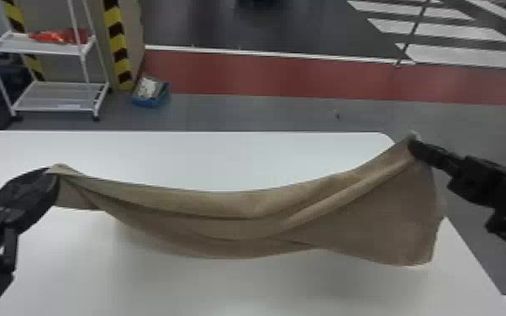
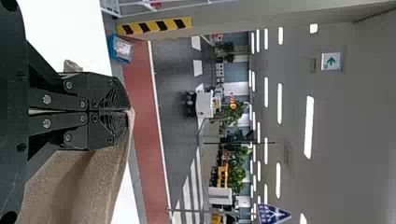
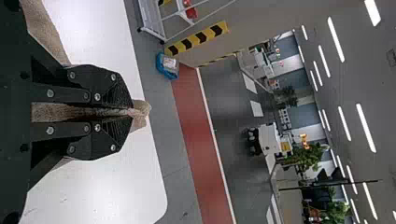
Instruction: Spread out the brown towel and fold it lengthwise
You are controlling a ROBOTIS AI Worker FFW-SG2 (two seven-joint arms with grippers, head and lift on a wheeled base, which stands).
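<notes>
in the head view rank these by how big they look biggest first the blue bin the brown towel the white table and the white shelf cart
1. White table
2. Brown towel
3. White shelf cart
4. Blue bin

We see a blue box (image 1: 150, 101) on the grey floor (image 1: 231, 113), and the white table (image 1: 243, 159) stands nearer to us than it. Left of the box we find a white wheeled rack (image 1: 50, 49) with a red item (image 1: 56, 37) on its upper shelf. Just behind the box rises a wall (image 1: 132, 25) edged in black-and-yellow stripes (image 1: 114, 19). Right of the box we follow a red floor band (image 1: 285, 80), with a white line (image 1: 264, 52) and dark floor (image 1: 206, 27) past it. Far beyond the box we spot green plants (image 2: 238, 172); high above it, lit ceiling strips (image 2: 308, 126).
</notes>
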